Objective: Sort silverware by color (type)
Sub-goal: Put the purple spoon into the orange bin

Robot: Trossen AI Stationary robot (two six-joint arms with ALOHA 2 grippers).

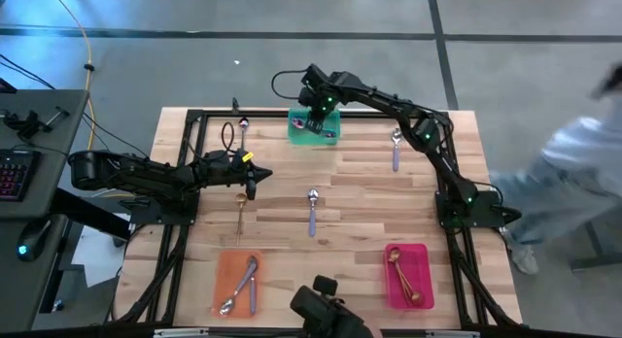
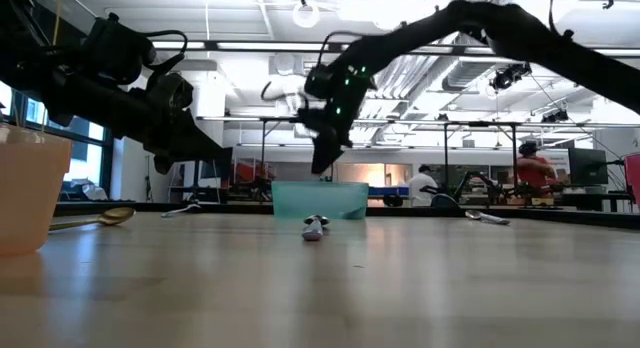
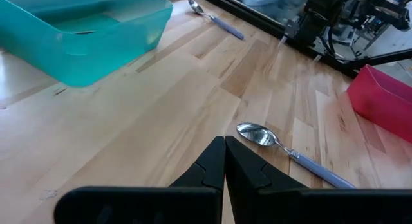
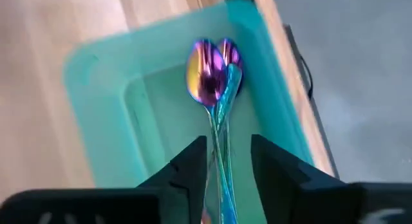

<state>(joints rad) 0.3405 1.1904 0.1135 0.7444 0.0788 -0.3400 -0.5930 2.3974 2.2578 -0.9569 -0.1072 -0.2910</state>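
Three iridescent purple-blue spoons [image 4: 214, 76] lie crossed in the green tray [image 1: 313, 134] at the table's far edge, two bowls toward its left end, one toward its right. My right gripper [image 4: 228, 161] hovers open over them, a finger on either side of their handles, touching nothing. My left gripper [image 1: 260, 173] is shut and empty, held above the table left of centre. A silver spoon with a lavender handle [image 3: 283, 153] lies flat just ahead of it. Another lavender spoon [image 1: 396, 149] lies far right, a third [image 1: 243, 134] far left, and a gold spoon [image 1: 240, 210] left of centre.
The orange tray [image 1: 238, 285] at the near left holds silver-lavender spoons. The pink tray [image 1: 406, 275] at the near right holds gold spoons. A black frame runs along the table's edges. A person [image 1: 564, 173] stands beyond the right side. Bare wood lies between the trays.
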